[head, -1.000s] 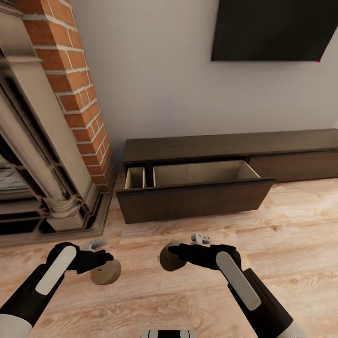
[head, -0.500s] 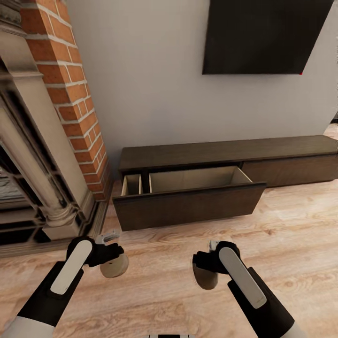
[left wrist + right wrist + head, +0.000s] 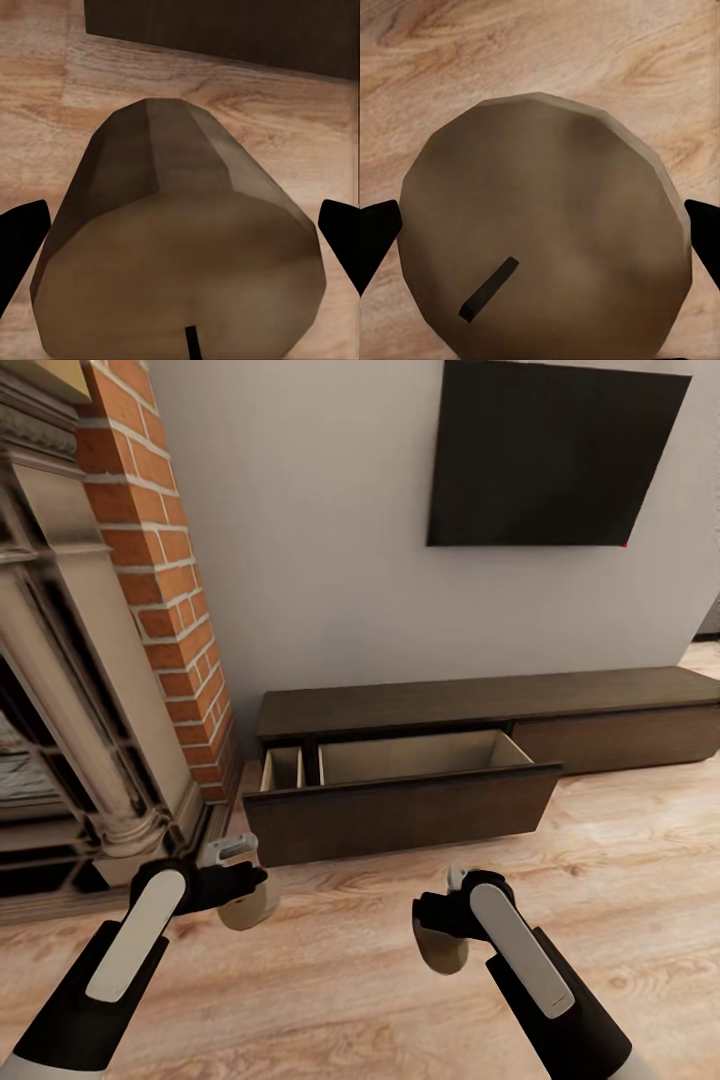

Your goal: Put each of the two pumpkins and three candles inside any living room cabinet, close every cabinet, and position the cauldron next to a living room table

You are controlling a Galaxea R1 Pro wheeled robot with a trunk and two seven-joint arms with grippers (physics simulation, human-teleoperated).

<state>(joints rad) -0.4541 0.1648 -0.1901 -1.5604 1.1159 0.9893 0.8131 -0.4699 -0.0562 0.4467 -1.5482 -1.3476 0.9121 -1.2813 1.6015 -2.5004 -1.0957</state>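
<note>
Candles ride clamped in both grippers: left gripper (image 3: pixel 245 895) holds one candle (image 3: pixel 180 247), right gripper (image 3: pixel 440 940) another (image 3: pixel 544 225), wicks visible close up; the head view shows the cabinet (image 3: pixel 400 800) drawer open.

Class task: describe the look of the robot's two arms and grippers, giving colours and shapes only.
Both arms are matte black with a long rounded white panel along the forearm. The left gripper and right gripper are black, blocky, each topped by a small grey fitting. The fingers are black.

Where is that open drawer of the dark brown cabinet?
In the head view, the pulled-out drawer sits at the cabinet's left end, beside the brick fireplace column.
</note>
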